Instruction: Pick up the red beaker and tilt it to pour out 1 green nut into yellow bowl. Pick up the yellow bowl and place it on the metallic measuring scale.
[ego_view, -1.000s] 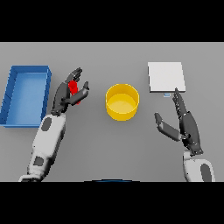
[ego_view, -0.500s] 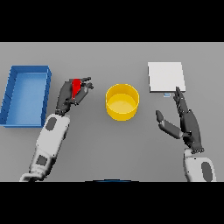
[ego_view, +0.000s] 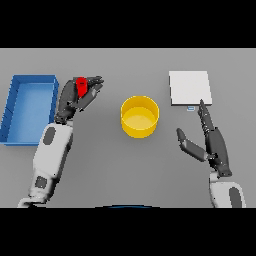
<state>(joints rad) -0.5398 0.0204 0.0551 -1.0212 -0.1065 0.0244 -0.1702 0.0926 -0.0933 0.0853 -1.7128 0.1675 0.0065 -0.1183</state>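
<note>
Head view: the left hand (ego_view: 75, 99) has its fingers curled around the red beaker (ego_view: 81, 86), between the blue bin (ego_view: 15, 107) and the yellow bowl (ego_view: 140, 116).

The beaker seems lifted off the grey counter (ego_view: 125, 165), though this is hard to judge. The bowl stands at the middle, well apart from the metallic scale (ego_view: 189, 88). The right hand (ego_view: 210, 142) is below the scale, fingers straight, holding nothing.

1. A blue tray (ego_view: 30, 82) with raised walls sits at the left side of the grey table (ego_view: 125, 170).
2. Its long sides run away from the viewer, slightly slanted.
</note>
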